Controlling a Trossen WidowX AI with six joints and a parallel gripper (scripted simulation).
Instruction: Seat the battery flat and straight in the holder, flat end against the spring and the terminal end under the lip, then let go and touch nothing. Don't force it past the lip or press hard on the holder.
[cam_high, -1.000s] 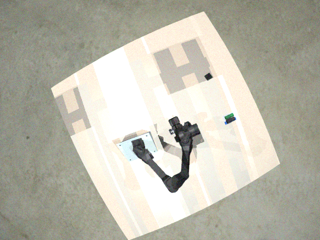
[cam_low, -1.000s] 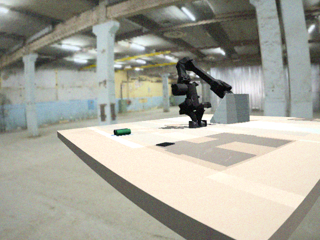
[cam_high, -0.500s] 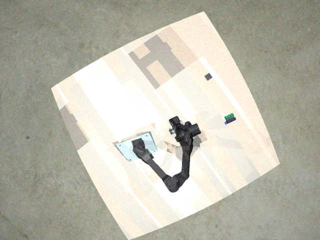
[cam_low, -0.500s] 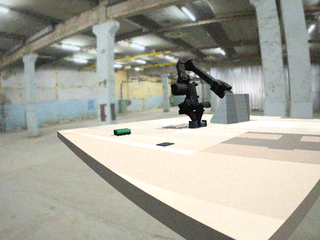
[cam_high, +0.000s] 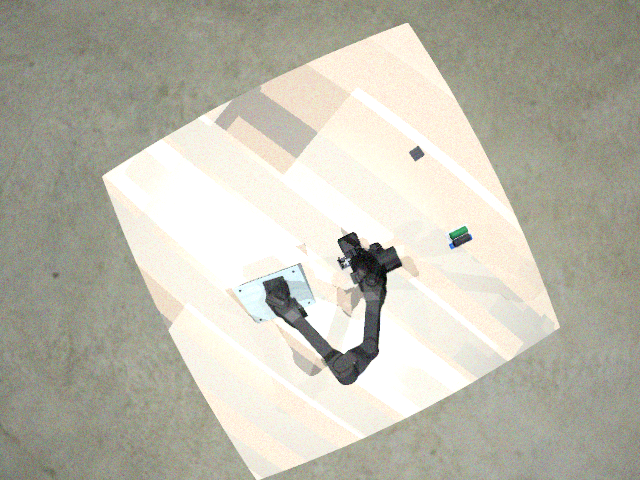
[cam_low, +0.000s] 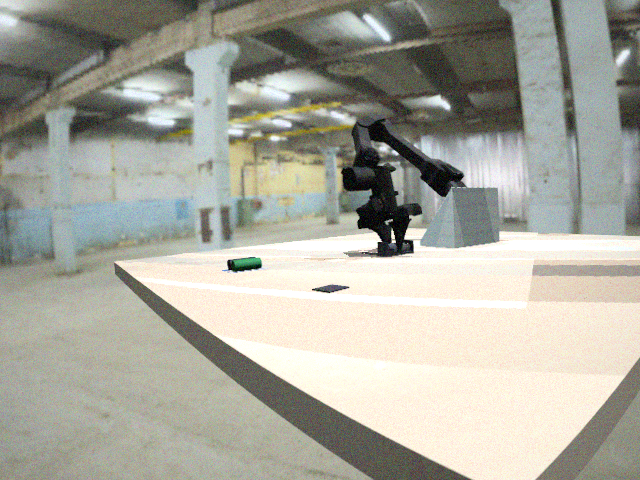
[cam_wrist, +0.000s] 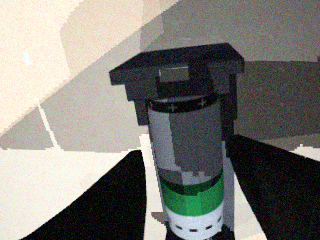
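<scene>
The battery (cam_wrist: 197, 150), grey with a green band and a pale lower end, lies lengthwise in the dark holder (cam_wrist: 131, 69) in the wrist view. Its plus-marked terminal end is at the lip, and the terminal tip is hidden there. The flat end is at the bottom edge of the view; the spring is not visible, so contact with it cannot be told. My gripper (cam_wrist: 186, 153) (cam_low: 393, 246) is open, low at the table. Its black fingers stand on both sides of the battery, with narrow pale gaps between. Whether the battery is fully flat cannot be told.
A green cylinder (cam_high: 458, 231) (cam_low: 247, 264) lies beside a dark cylinder (cam_high: 461, 240) near the table's edge. A dark flat square (cam_high: 416, 153) (cam_low: 330, 288) lies apart from them. The arm's base stands on a pale blue-grey pedestal (cam_high: 305, 284) (cam_low: 475, 222).
</scene>
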